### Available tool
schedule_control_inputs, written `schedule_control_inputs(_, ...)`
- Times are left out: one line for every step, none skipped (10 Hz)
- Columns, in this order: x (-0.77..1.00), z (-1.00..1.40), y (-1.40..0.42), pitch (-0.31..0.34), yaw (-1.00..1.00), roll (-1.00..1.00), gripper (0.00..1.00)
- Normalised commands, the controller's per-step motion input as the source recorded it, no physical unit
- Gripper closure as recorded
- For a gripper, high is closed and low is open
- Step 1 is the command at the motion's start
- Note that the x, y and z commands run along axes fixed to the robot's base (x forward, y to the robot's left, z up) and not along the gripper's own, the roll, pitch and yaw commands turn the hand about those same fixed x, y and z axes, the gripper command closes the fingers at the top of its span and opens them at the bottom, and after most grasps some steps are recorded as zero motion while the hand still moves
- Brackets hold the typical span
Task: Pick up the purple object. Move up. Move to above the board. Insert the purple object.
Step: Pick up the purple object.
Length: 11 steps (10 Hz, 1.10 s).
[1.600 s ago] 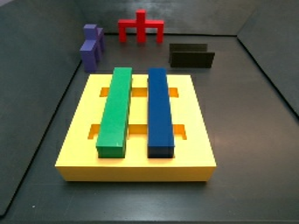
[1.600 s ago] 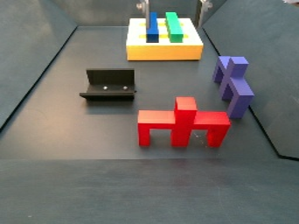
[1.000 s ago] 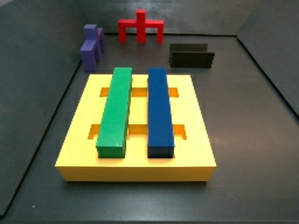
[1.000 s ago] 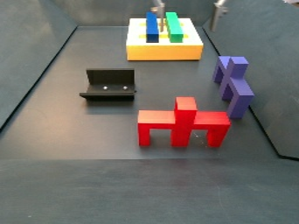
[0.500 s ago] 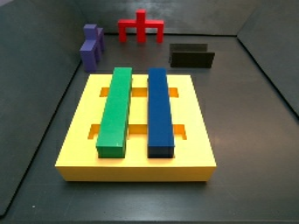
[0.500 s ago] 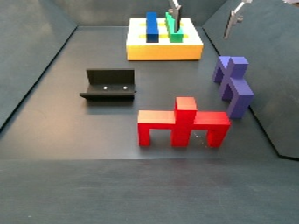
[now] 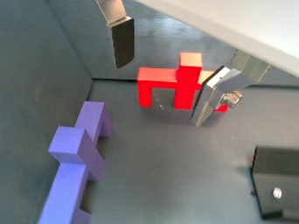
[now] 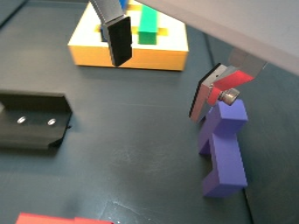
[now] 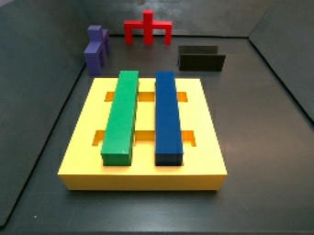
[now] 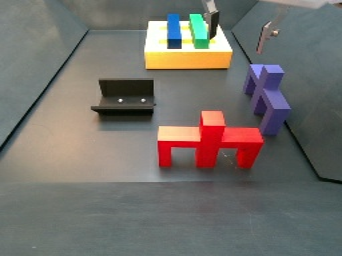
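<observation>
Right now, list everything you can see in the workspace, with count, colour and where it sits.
purple object: one, purple, standing on the floor by the side wall.
red piece: one, red, standing on the floor.
fixture: one, dark, on the floor.
board: one, yellow, on the floor.
green bar: one, on the board.
blue bar: one, on the board beside the green bar.
end effector: one, silver fingers with dark pads, open, empty, in the air between the board and the purple object.

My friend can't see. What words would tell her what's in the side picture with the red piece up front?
The open gripper hangs empty in the air, between the yellow board at the back and the purple object on the floor by the right wall. A red piece stands nearest the camera, and a dark fixture sits to the left.
</observation>
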Motion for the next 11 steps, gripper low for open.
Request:
schedule_control_inputs(-0.14,-0.12,-0.06,-0.097,-0.87,-0.06,0.00)
schedule_control_inputs(-0.12,-0.12,-0.04,-0.089,-0.90,-0.05,0.00)
schedule_control_inputs(-0.13,-0.12,-0.05,-0.087,-0.89,-0.05,0.00)
schedule_control_inputs(-0.13,-0.12,-0.05,-0.087,-0.89,-0.05,0.00)
schedule_control_inputs(-0.13,-0.12,-0.05,-0.087,-0.89,-0.05,0.00)
schedule_control_inputs(-0.13,-0.17,-0.06,-0.017,-0.18,0.00,0.00)
schedule_control_inputs(-0.13,-0.13,0.00,-0.027,-0.07,0.00,0.00)
schedule_control_inputs(0.04,0.00,0.00,0.031,0.00,0.00,0.00)
schedule_control_inputs(0.09,0.00,0.00,0.000,0.00,0.00,0.00)
schedule_control_inputs(0.00,-0.13,-0.13,0.023,-0.36,-0.12,0.00)
schedule_control_inputs(-0.31,-0.31,-0.27,-0.026,-0.66,0.00,0.00)
